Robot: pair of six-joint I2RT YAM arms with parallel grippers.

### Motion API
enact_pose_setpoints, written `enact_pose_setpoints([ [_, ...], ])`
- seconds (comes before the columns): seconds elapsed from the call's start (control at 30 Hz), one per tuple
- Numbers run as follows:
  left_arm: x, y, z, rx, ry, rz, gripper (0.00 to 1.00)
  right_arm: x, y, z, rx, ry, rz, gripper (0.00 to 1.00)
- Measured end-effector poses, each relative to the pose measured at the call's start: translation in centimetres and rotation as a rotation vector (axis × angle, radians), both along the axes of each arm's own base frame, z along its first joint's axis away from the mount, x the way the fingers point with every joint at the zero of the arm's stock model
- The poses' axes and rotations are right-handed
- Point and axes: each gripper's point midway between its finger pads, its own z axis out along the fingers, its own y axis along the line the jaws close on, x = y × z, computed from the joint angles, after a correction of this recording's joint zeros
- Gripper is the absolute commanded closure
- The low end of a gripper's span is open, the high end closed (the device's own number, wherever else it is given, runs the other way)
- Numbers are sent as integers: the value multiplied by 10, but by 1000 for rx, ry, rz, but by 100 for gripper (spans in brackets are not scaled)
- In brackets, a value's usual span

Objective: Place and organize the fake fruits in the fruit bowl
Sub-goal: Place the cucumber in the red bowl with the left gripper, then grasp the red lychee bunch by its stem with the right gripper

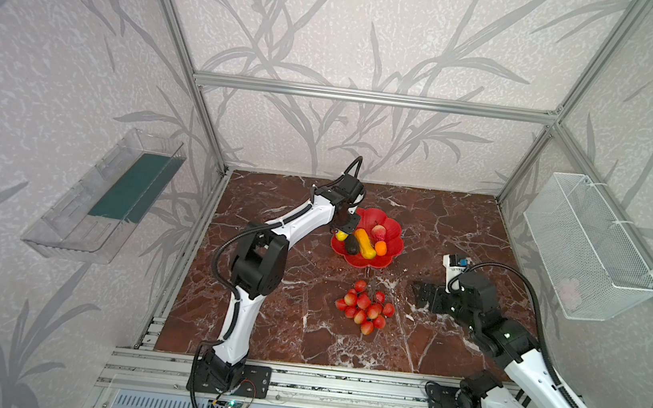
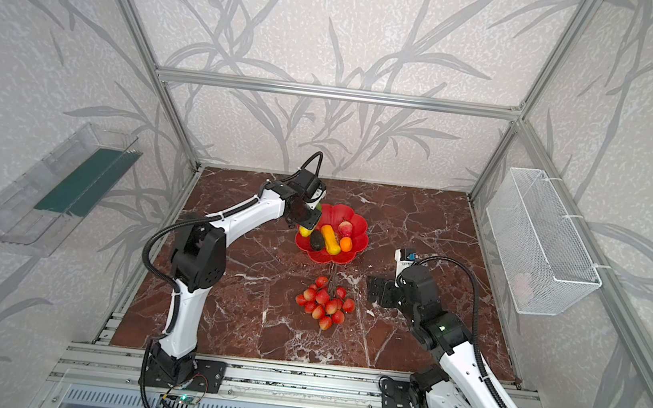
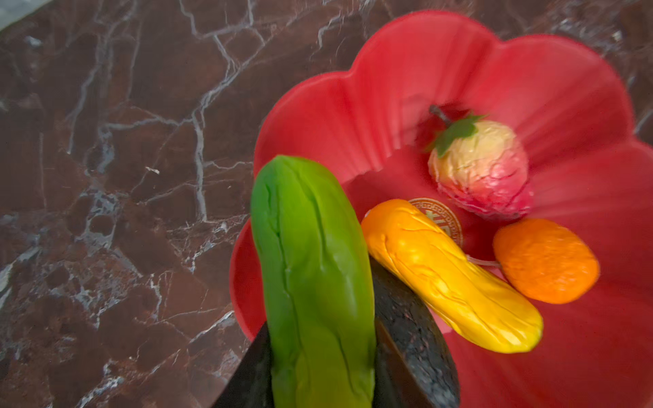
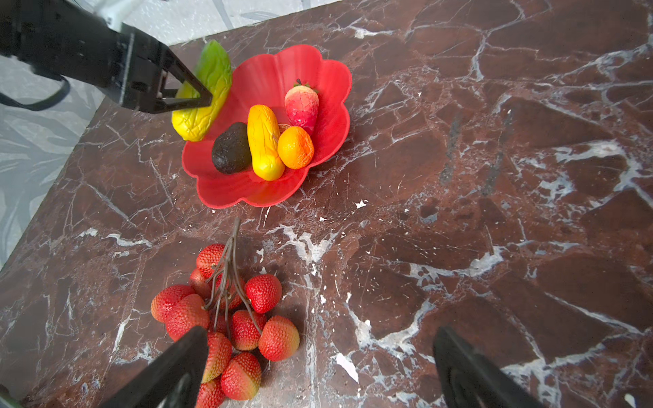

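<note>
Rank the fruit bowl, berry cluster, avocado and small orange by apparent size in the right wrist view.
1. fruit bowl and berry cluster: about alike; the cluster is nearer the camera, so unranked.
2. avocado
3. small orange, slightly smaller.

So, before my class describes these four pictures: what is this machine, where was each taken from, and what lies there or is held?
Two white robot arms stand at a marble table, each ending in two-fingered jaws. Two pictures look down from overhead, nearly the same view; the other two come from cameras on the wrists. The left jaws are shut on a yellow-green mango at the edge of a red flower-shaped bowl. In it lie an avocado, a yellow-orange fruit, a small orange and a peach. A cluster of red berries lies on the table outside the bowl; the right jaws stand open and empty near it.
</note>
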Motion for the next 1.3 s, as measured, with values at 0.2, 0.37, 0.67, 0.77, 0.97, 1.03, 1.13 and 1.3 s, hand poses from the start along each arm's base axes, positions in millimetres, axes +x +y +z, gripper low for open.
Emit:
enact_pose_setpoints([
  [0.2,3,0,-18,39,36,-2,69,1,1,-6,-9,23,3,1],
  [0.37,3,-3,-16,24,36,-6,49,2,3,-11,-15,41,6,1],
  [0.67,-3,-2,77,-129,-163,23,24,4,8,-22,-14,86,20,0],
  [0.77,-18,6,136,-228,-306,41,17,4,11,-22,4,91,25,2],
  [0.97,-73,49,207,-395,-539,140,11,8,26,-20,67,96,37,4],
  [1.03,-100,69,197,-433,-561,192,10,9,36,-22,80,106,53,4],
  [1.13,-142,100,151,-461,-528,286,8,8,53,-33,81,137,89,5],
  [1.3,-196,137,88,-493,-463,410,7,7,80,-56,65,195,140,13],
])
